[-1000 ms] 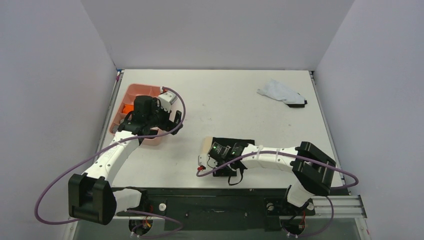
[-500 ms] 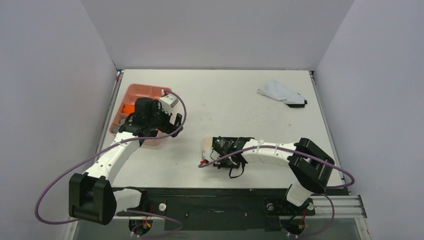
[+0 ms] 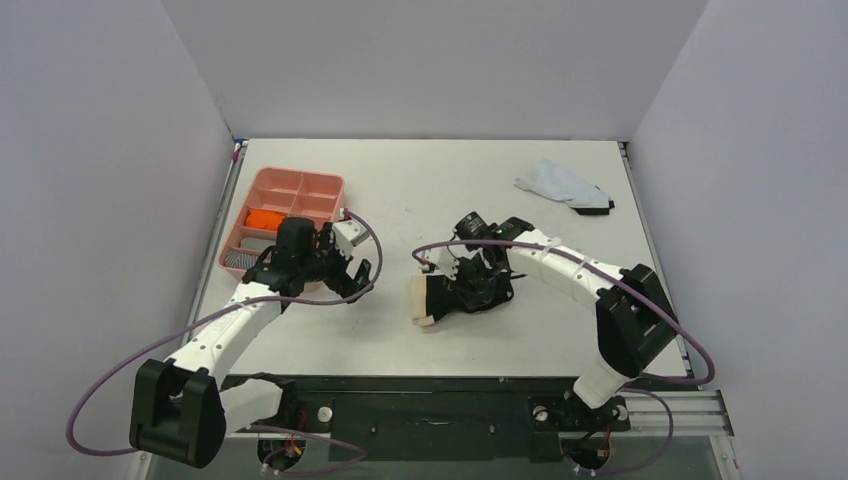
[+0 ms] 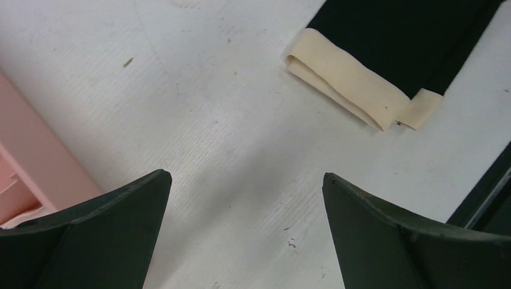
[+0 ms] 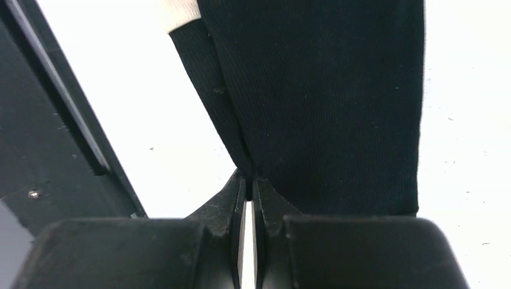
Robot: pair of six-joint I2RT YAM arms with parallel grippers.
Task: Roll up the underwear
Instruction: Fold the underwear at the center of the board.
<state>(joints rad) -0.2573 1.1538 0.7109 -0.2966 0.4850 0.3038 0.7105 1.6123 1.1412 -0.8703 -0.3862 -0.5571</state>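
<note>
Right gripper (image 5: 247, 180) closed, pinching black underwear (image 5: 325, 90) edge, likely to start rolling. Left gripper (image 4: 244, 177) wide open, empty, poised near beige waistband (image 4: 355, 90).

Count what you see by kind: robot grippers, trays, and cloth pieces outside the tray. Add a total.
Grippers: 2 (left gripper, right gripper)
Trays: 1 (pink tray)
Cloth pieces outside the tray: 2 (black underwear, pale cloth)
Total: 5
</note>
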